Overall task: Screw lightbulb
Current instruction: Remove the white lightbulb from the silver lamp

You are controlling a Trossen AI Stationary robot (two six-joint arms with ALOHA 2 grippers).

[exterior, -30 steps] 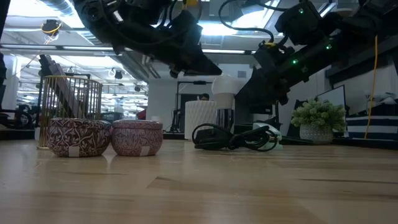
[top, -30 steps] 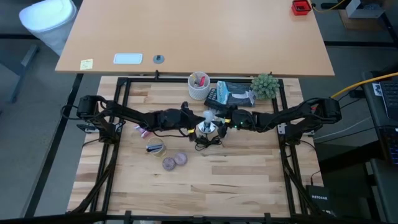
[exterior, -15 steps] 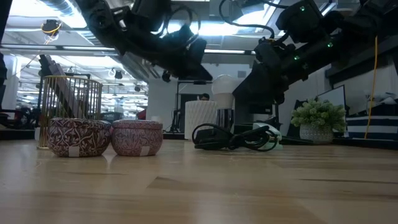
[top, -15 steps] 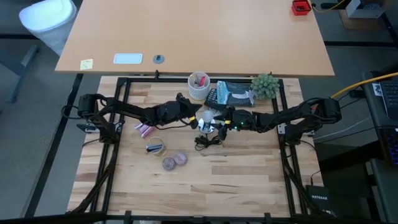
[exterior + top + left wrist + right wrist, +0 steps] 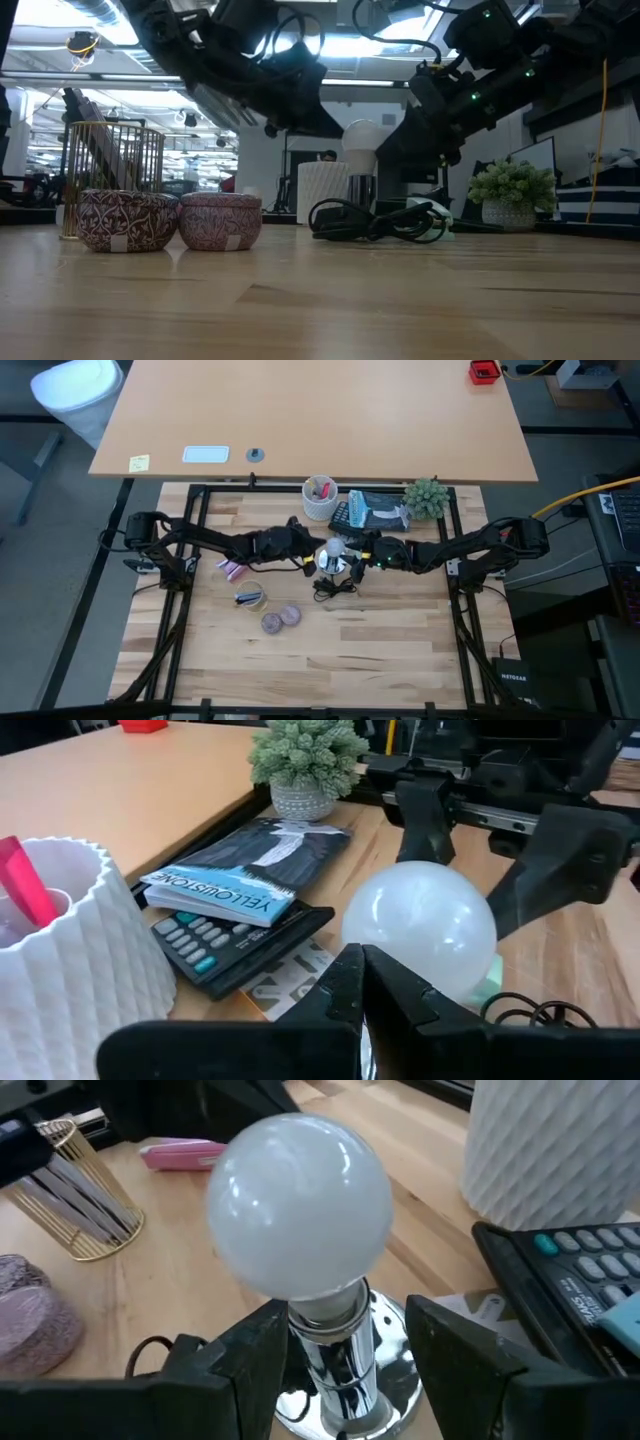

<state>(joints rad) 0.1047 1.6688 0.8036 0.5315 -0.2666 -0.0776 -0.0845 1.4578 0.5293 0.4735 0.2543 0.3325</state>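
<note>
My right gripper stands with its fingers spread on either side of the chrome socket, just under the lightbulb, which sits upright in that socket near the middle of the table, toward its far edge. I cannot quite tell whether my pads touch the metal. My left gripper is clenched tight on nothing, its tip just beside the lightbulb's globe. The table is pale wood planks in a black frame. A black cord coils by the socket. Along the far edge stand a white ribbed cup, a calculator with a book on it, and a small potted plant. Two purple tins and a gold wire basket sit nearer the left. Beyond lies a tan desk and an office with ceiling lights.
</note>
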